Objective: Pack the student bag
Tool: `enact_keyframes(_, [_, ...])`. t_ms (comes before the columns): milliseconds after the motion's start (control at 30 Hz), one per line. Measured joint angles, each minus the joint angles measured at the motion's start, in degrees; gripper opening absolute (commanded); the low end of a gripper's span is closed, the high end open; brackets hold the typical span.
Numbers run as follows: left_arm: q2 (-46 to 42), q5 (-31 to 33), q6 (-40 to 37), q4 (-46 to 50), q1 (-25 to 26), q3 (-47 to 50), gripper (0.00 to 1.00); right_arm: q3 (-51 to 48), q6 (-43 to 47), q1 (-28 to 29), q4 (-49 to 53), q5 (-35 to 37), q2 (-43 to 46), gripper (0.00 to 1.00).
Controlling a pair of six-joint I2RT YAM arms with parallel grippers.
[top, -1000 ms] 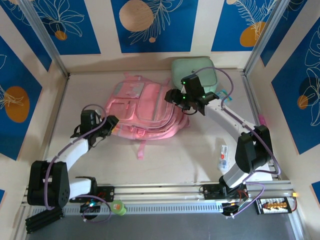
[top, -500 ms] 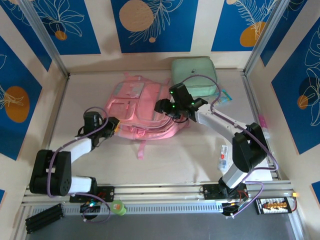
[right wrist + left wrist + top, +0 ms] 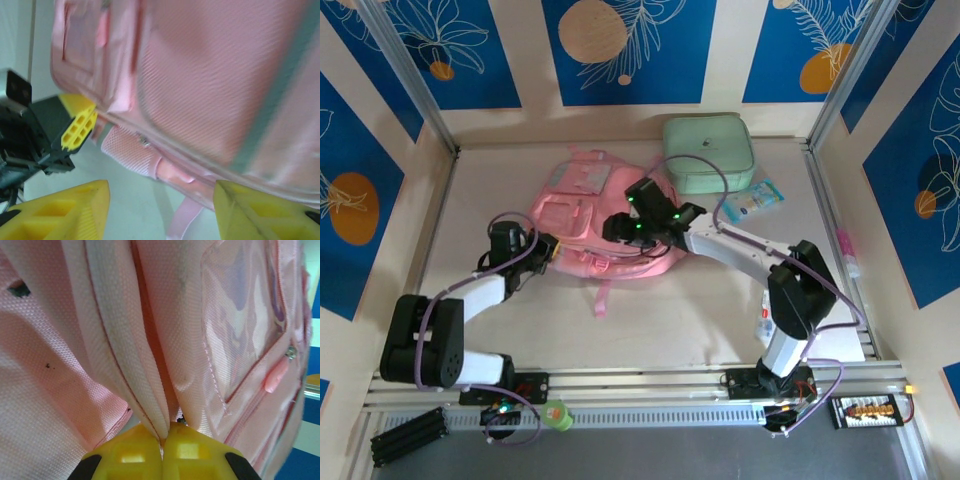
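while left pincer (image 3: 162, 439) nips woven pink student bag (image 3: 240, 340) fold, right pincer (image 3: 161, 197) parted, empty

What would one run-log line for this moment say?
left pincer: shut on student bag fold | right pincer: open, over student bag

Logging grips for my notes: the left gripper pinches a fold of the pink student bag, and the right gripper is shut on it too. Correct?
Not quite. The left gripper does pinch the student bag, but the right gripper is open, holding nothing; the right wrist view shows it.
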State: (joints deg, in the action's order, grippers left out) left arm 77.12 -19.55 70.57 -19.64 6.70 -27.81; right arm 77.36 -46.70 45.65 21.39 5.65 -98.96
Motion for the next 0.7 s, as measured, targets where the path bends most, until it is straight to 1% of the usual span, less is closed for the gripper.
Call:
enact_keyframes(133, [-3.74,0.63,1.51,0.61,1.42,0.00,0.00,4.81,0.79,4.90,1.55,2.27,-4.22,0.47])
enact_keyframes(233, [-5.99,0.83,2.78,1.01,2.49,0.00,0.00,8.11,0.79,6.97,3.06,3.96,-7.93,0.42])
enact_keyframes(400, [-6.95,1.25,4.17,1.31,2.99,0.00,0.00,10.56,0.42,7.56,5.38,7.10,-12.22,0.35])
enact_keyframes(467, [-6.93,1.25,4.48,1.42,3.10,0.00,0.00,10.82,0.26,7.56,5.84,8.04,-12.79,0.28])
enact_keyframes(533, [-6.84,1.44,4.79,1.40,3.30,0.00,0.00,11.28,-0.02,7.54,6.54,8.55,-13.03,0.23])
enact_keyframes(700, [-6.01,1.68,5.05,1.16,3.61,-0.26,0.00,13.18,-0.33,7.48,6.84,8.11,-14.56,0.24])
